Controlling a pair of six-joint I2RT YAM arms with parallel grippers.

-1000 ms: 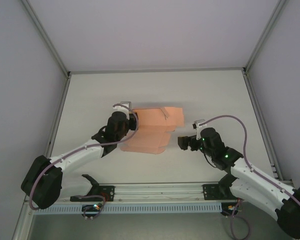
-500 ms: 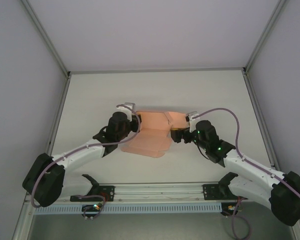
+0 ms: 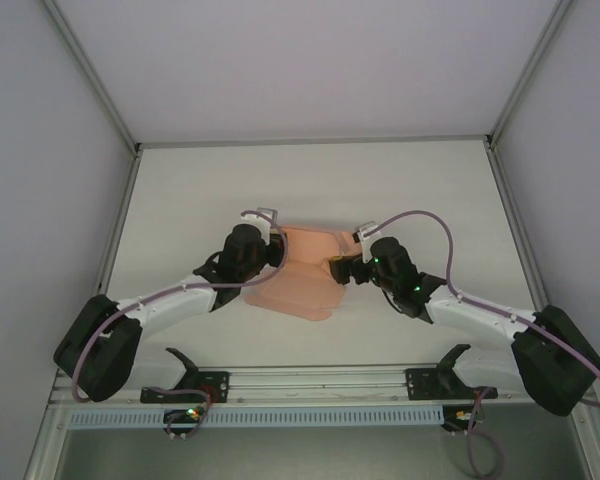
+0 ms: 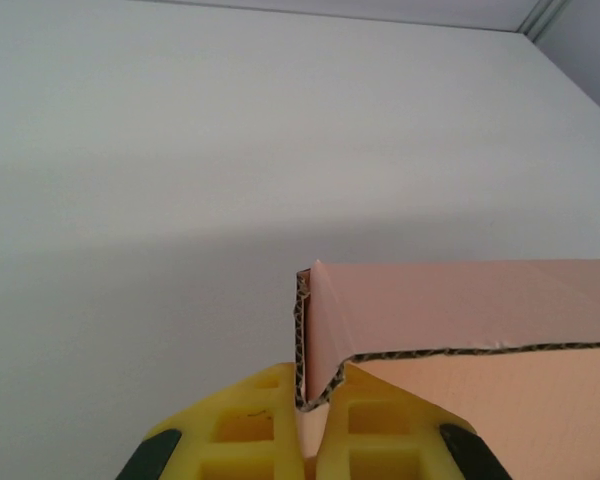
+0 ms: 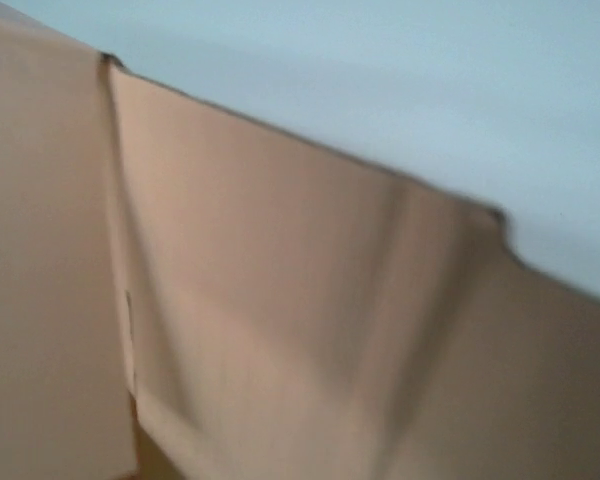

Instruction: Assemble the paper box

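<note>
The paper box (image 3: pixel 298 288) is a salmon-pink card sheet, partly folded, lying mid-table between both arms. My left gripper (image 3: pixel 271 246) is at the sheet's upper left corner. In the left wrist view its yellow fingers (image 4: pixel 250 420) are shut on a folded corrugated edge of the paper box (image 4: pixel 480 300), which stands up from the table. My right gripper (image 3: pixel 342 270) is up against the sheet's right side. Blurred pink card (image 5: pixel 280 300) covers most of the right wrist view and hides the fingers, so their state is unclear.
The white table (image 3: pixel 430 190) stretches bare behind and beside the sheet. Grey enclosure walls with metal posts (image 3: pixel 120 180) bound the left, right and back. A rail (image 3: pixel 320 380) with the arm bases runs along the near edge.
My right arm has swung left across the table and reached the card's right side. The card's right part has folded inward, so the sheet looks narrower. The left gripper edged slightly right.
</note>
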